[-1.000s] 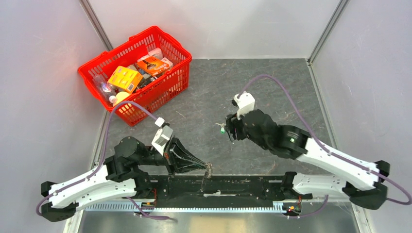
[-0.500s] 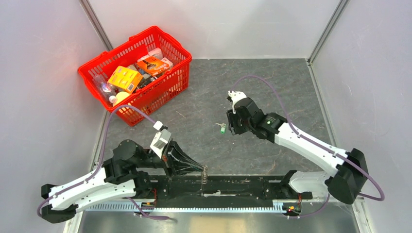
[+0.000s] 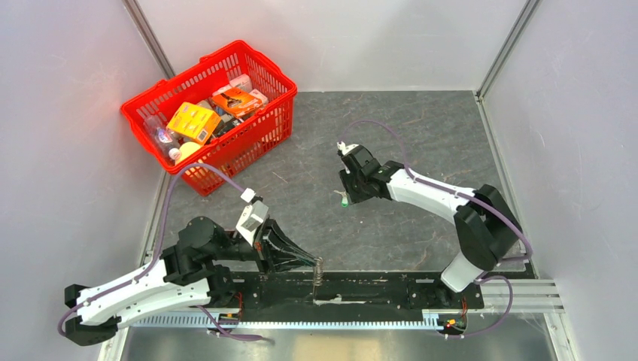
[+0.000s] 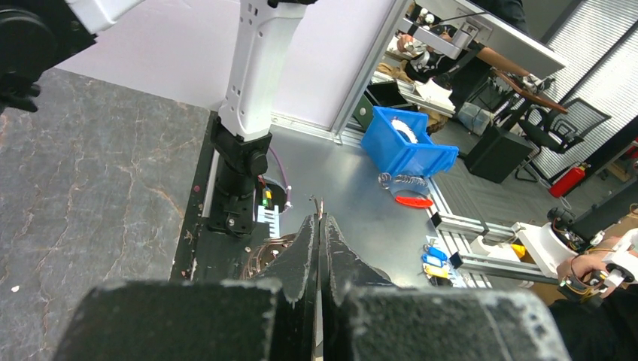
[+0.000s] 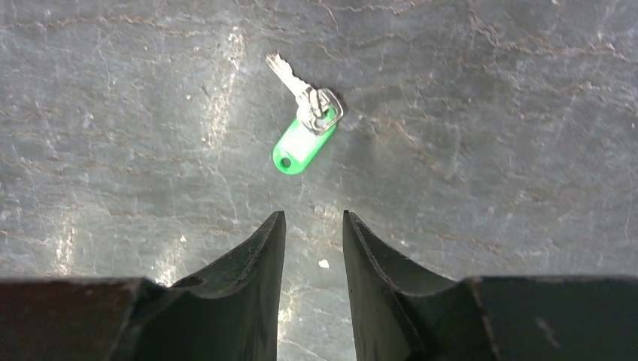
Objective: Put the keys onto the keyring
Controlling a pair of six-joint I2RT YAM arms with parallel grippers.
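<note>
- Keys [image 5: 305, 131] are seen flat on table [image 5: 489, 90], just ahead of R gripper [image 5: 314, 218] tips, untouched.
- R gripper jaws are set narrowly parted w/ nothing between, prob. lined up for a pinch on green head.
- Keyring [image 3: 320, 265] is clamped edge-on at L gripper [image 4: 319, 222] tips, presumably offered for threading.

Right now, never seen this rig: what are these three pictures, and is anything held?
Two robot arms are bolted at the near edge of a dark table. One picture looks down from above; the other two come from cameras on each wrist. The left end effector is shut on a thin metal piece, apparently the keyring. The right end effector is open beside the green-headed key, which lies loose on the table. A red basket of packaged goods sits at the far left.
</note>
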